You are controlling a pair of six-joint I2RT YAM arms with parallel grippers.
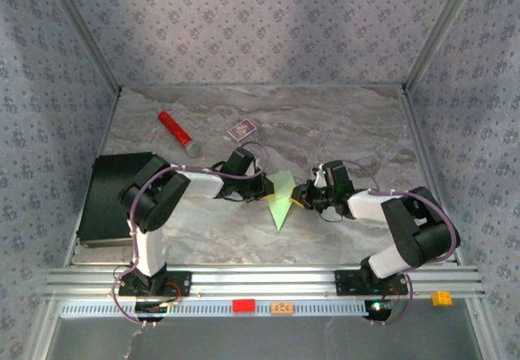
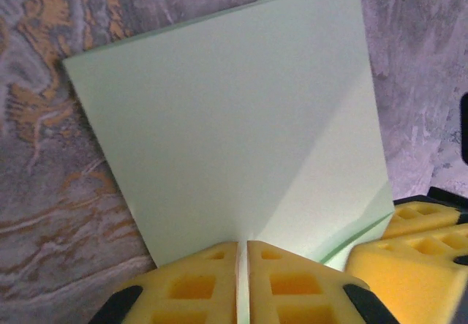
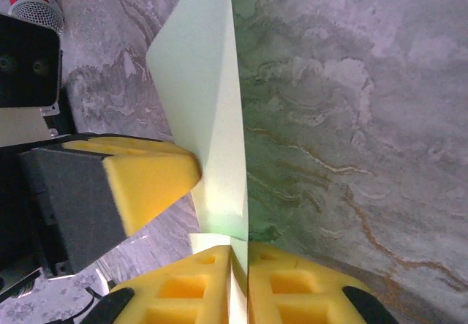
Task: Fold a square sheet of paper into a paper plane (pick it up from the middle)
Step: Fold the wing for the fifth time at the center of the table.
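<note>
The paper (image 1: 281,198) sits near the middle of the tabletop (image 1: 341,124), a little toward the near edge, between the two grippers. It is pale green and folded to a pointed outline, with its sharp tip aimed at the near edge.

The left gripper (image 1: 265,188) meets it from the left and the right gripper (image 1: 301,199) from the right, so both have their slightly open jaws around the one sheet from opposite sides. In the left wrist view the yellow pads (image 2: 292,284) are slightly apart with the paper's thin edge loosely between them. A broad flat panel spreads away from them, crossed by a diagonal fold line.

In the right wrist view that gripper's jaws are likewise slightly open around a paper edge, still closing. The left gripper's yellow finger (image 3: 150,181) touches the sheet just beside them. Whether the paper rests on the tabletop or is lifted, I cannot tell.

A red cylinder (image 1: 178,132) and a small card box (image 1: 241,130) lie toward the far left corner, well apart from the paper. A black block (image 1: 106,197) sits at the left edge.
</note>
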